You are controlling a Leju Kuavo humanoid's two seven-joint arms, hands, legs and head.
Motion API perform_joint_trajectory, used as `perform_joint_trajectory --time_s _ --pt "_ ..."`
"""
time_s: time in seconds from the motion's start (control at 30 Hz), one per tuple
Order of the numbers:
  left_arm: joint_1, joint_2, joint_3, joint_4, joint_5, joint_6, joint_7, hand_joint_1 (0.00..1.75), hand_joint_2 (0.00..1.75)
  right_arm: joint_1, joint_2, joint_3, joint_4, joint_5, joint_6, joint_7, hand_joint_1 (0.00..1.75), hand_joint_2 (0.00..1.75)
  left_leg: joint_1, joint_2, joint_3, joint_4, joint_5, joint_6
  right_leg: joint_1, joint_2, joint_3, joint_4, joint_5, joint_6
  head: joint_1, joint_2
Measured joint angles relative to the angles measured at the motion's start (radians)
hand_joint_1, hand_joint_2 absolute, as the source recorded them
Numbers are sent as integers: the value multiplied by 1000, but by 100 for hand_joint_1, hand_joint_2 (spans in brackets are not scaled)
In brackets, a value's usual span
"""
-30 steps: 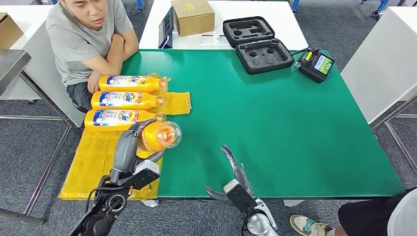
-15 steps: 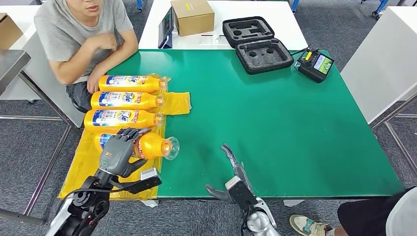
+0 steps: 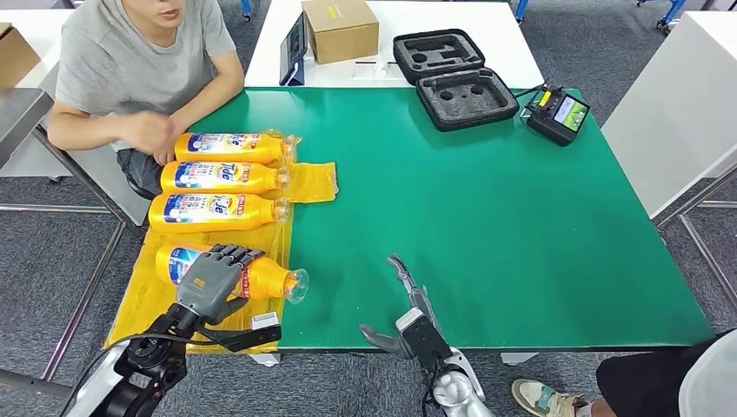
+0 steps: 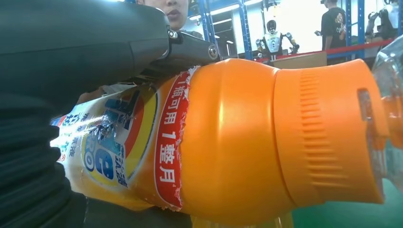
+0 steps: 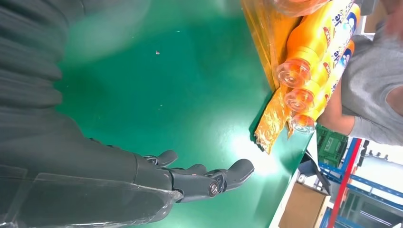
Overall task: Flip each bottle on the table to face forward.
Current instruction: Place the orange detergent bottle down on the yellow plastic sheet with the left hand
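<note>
Head view: left hand grips bottle near table edge.

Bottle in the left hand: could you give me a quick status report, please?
Left hand grips the fourth orange detergent bottle, held above the yellow sheet. Right hand open over the green table. Nothing blocking.

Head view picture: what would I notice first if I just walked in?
Probably the four bright orange bottles, three lying in a row on yellow sheeting and one held above it, at the left of the green table. The left hand grips the nearest bottle, which is on its side with its label showing. Beyond the farthest bottle, a person in a grey shirt sits at the table's corner.
</note>
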Motion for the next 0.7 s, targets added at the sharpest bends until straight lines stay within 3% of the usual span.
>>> perform_joint_trajectory --time_s 0.37,0.43,0.57,0.7 --pt "-25 -15 -14 48 -19 7 14 175 175 -3 2 0 6 2 2 0 0 175 0 0 0 0 0 0 0 0 -1 0 0 0 0 0" --pt "-72 -43 -22 137 3 31 5 175 175 -3 4 4 8 -2 1 0 0 175 0 0 -1 0 0 0 0 0 -1 0 0 0 0 0" --pt "-239 -128 -37 442 43 156 -6 175 175 -9 6 21 24 -22 -12 0 0 175 0 -1 0 0 0 0 0 0 0 0 0 0 0 0" --pt "-295 -155 -42 546 44 180 -3 175 175 -10 7 25 29 -25 -18 0 0 175 0 0 -1 0 1 0 0 0 0 0 0 0 0 0"
